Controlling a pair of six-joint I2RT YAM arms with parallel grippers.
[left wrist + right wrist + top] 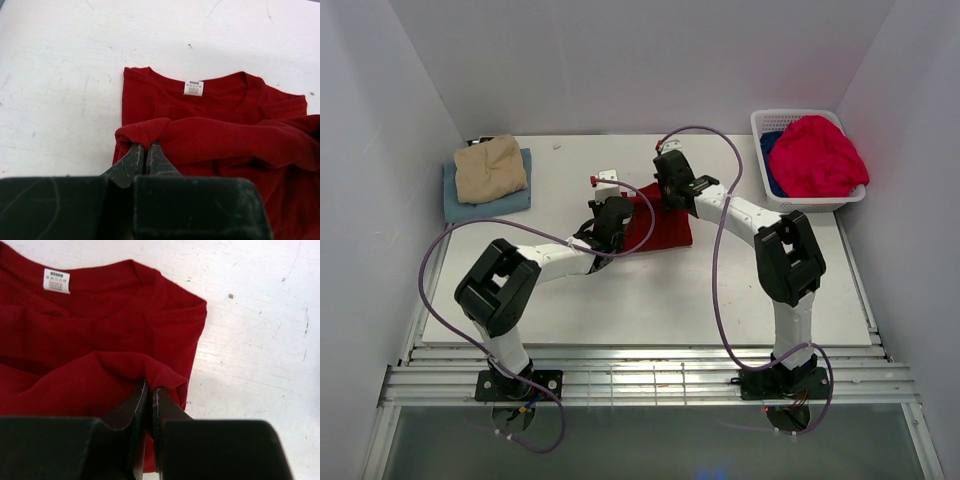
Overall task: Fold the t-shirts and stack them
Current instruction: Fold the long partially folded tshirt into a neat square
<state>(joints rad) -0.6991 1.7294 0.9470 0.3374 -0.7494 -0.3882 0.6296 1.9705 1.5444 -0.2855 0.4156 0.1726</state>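
Note:
A dark red t-shirt (660, 228) lies in the middle of the table, its neck label (193, 88) facing up. My left gripper (146, 146) is shut on a lifted fold at the shirt's left edge (215, 140). My right gripper (151, 385) is shut on a lifted fold at the right edge of the same shirt (90, 340), below the label (56, 280). In the top view both grippers, left (608, 222) and right (672, 185), sit over the shirt. A tan t-shirt (491, 168) rests on a folded light blue one (490, 200) at the back left.
A white lattice basket (795, 114) stands at the back right with a bright pinkish-red t-shirt (817, 157) heaped over a deep blue one (772, 160). Purple cables loop over both arms. White walls close in the table on three sides.

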